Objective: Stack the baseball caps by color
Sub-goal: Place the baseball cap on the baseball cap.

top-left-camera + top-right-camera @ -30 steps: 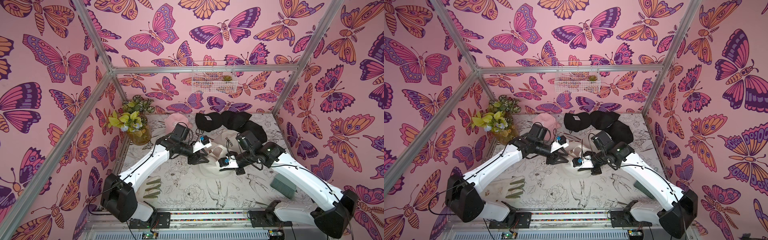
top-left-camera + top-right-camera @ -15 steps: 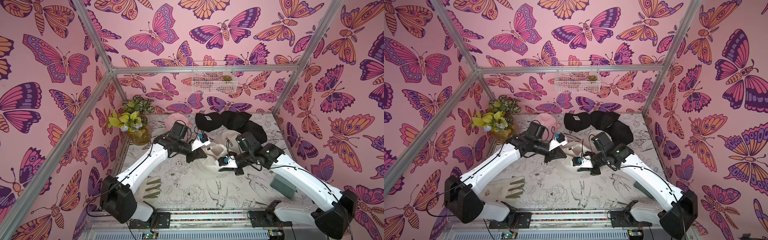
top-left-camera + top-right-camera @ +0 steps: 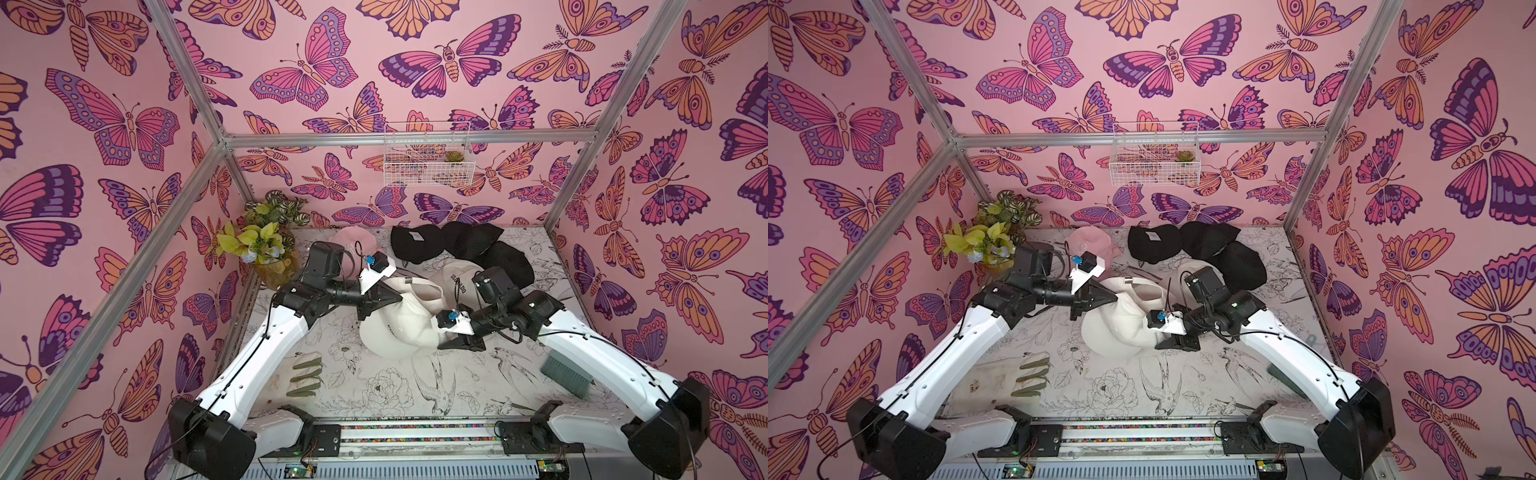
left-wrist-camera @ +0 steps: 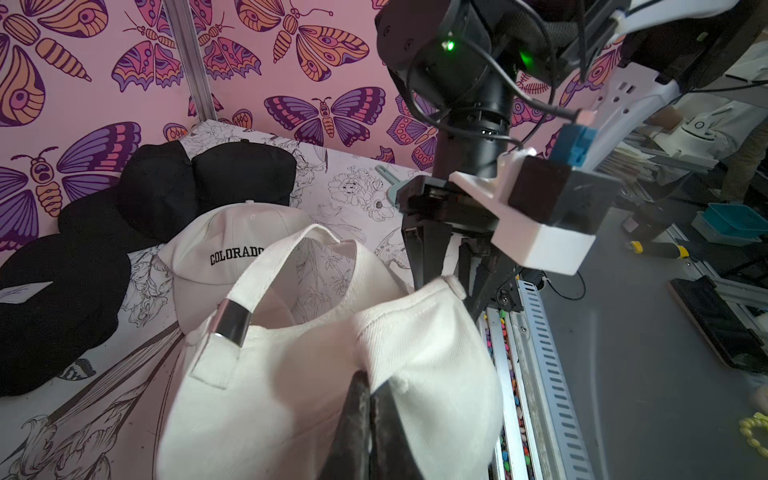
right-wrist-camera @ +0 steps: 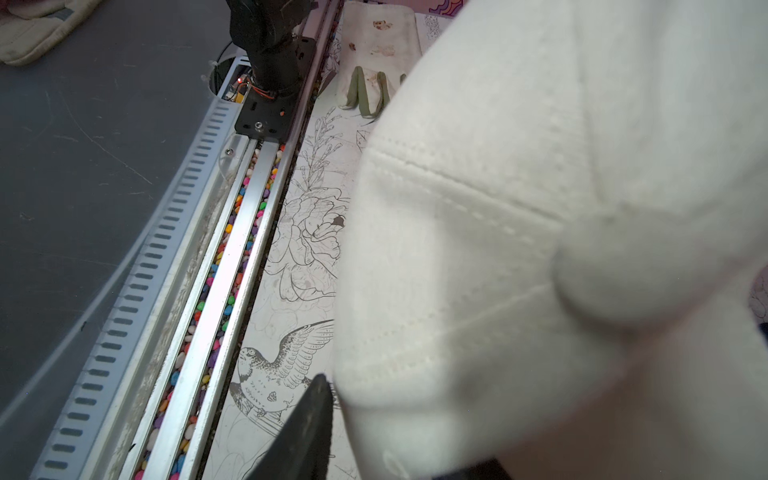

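Two grippers at one cream cap

We see the left gripper (image 3: 400, 296) pressed together on the crown cloth of a cream cap (image 3: 397, 330) at mid-table. In the left wrist view its fingers (image 4: 358, 424) pinch the fabric tight, beside the back strap and metal buckle. We cannot tell whether the cap's brim rests on the table (image 3: 374, 395).

The right gripper (image 3: 439, 347) sits at the cap's opposite edge. Its fingers (image 4: 424, 249) read as spread apart, with the cap's edge between them and not clamped. The right wrist view is mostly blurred cream cloth, with only one fingertip (image 5: 307, 428) showing.

A second cream cap (image 3: 457, 277), lettered COLORADO, lies just behind the pinched one and touches it. Three black caps (image 3: 469, 241) overlap in a cluster at back right, and the leftmost has a white patch. A pink cap (image 3: 353, 241) sits at the back behind the left wrist; whether it is one cap or a stack, we cannot tell.

A glove (image 3: 1000, 376) with green fingers lies front left, and a brush (image 3: 565, 372) front right under the right arm.
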`<state>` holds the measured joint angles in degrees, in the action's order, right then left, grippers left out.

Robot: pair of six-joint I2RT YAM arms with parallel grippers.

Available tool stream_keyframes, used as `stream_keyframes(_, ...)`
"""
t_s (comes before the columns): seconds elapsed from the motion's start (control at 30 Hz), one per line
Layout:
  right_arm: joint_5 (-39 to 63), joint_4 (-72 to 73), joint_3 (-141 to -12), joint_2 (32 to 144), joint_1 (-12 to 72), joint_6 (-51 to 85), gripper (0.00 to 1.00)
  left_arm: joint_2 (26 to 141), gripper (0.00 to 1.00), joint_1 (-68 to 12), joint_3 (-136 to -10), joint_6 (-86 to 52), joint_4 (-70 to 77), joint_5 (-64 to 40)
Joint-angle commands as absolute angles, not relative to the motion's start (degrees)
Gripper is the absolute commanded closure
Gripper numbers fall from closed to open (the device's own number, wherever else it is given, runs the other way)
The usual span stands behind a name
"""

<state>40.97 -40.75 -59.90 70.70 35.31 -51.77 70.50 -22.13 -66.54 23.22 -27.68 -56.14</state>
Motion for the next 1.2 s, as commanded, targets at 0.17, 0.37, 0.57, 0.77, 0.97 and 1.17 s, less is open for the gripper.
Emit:
stream_keyframes(0.17, 41.2, -33.1, -55.8, 69.6, 34.8, -49.5, 0.56, 68.9, 1.0, -19.8, -64.1, 20.0, -22.3, -62.7)
stream_keyframes(0.37, 39.8, -25.1, -53.0, 69.8, 34.7, -46.6, 0.59, 68.2, 1.0, -18.9, -62.8, 18.8, -20.7, -64.2)
stream_keyframes(0.57, 39.5, -21.1, -52.6, 69.5, 34.7, -43.9, 0.81, 68.6, 1.0, -18.8, -62.5, 18.6, -20.3, -64.2)
stream_keyframes(0.77, 41.7, -24.6, -53.6, 68.3, 34.5, -43.2, 1.0, 71.3, 1.0, -18.8, -61.7, 17.3, -20.1, -59.4)
stream_keyframes(0.97, 49.7, -38.7, -57.1, 68.4, 33.6, -42.2, 1.0, 72.3, 1.0, -20.1, -57.3, 8.2, -12.7, -57.3)
stream_keyframes(1.17, 52.6, -43.3, -57.5, 70.9, 33.6, -36.0, 1.0, 71.3, 1.0, -22.3, -45.6, -13.0, 5.6, -50.8)
